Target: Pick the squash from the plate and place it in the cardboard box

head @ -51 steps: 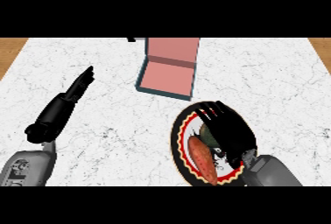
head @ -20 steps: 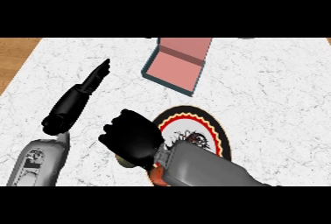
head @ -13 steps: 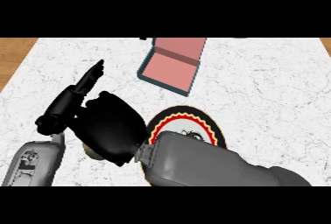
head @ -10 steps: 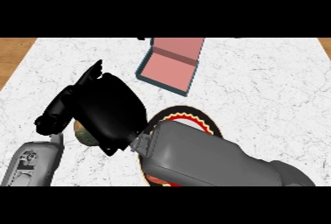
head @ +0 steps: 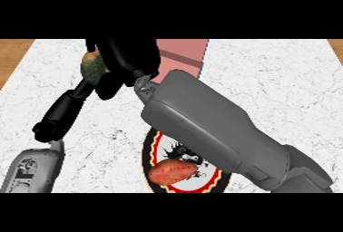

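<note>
My right hand (head: 127,56) is high over the counter, its fingers curled round a green-brown squash (head: 92,66) that sticks out at the hand's left side. The grey right forearm (head: 214,131) runs diagonally across the middle of the head view. Right behind the hand lies the pink-lined cardboard box (head: 182,54), mostly hidden by the hand and arm. The black plate with a red and cream rim (head: 201,185) sits low in the view, half under the forearm. My left hand (head: 64,111) rests open on the left, fingers straight and pointing away.
A reddish-orange vegetable (head: 174,171) lies on the plate. The white marble counter (head: 281,81) spreads to the right of the box. Wooden floor (head: 13,47) shows past the counter's far left corner.
My right hand has risen from the plate with the squash and travelled up and left to just in front of the box. The left hand has stayed where it was.
</note>
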Tool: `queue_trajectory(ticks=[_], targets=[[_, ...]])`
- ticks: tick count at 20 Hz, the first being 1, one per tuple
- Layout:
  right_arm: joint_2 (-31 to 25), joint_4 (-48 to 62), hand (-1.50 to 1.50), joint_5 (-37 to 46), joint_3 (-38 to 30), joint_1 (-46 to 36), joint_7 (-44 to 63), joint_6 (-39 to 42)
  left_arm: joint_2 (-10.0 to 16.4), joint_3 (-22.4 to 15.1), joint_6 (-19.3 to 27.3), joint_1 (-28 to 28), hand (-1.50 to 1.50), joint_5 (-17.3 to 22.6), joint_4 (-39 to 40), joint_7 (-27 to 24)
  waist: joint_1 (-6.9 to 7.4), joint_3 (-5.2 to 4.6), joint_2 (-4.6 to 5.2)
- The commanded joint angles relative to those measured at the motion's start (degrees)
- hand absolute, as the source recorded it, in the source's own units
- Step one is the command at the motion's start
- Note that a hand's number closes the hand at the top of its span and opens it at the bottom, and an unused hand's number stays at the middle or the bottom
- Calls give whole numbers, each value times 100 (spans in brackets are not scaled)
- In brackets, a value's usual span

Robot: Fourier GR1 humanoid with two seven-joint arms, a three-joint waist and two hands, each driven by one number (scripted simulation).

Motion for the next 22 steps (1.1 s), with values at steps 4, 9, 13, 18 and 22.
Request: queue_trajectory(ticks=[4,9,13,18,22], targets=[[-229,1873,150,-18,-758,-1026,-744,351,70,40,-141,-83,0,71,-110,142,-19,0,22],[-470,2707,150,-209,-700,-693,-1353,1326,-184,-147,105,267,0,-142,-127,-138,-5,-1,44],[-743,3315,150,-348,-922,-981,-1935,2101,25,74,-113,2,0,100,-300,182,7,3,35],[-670,4114,150,-5,-644,-956,-2250,2576,-147,-131,48,277,0,-119,-372,104,57,1,52],[-830,4539,-150,-192,-891,-1054,-2963,3123,37,38,-179,268,0,31,-124,-300,120,0,104]])
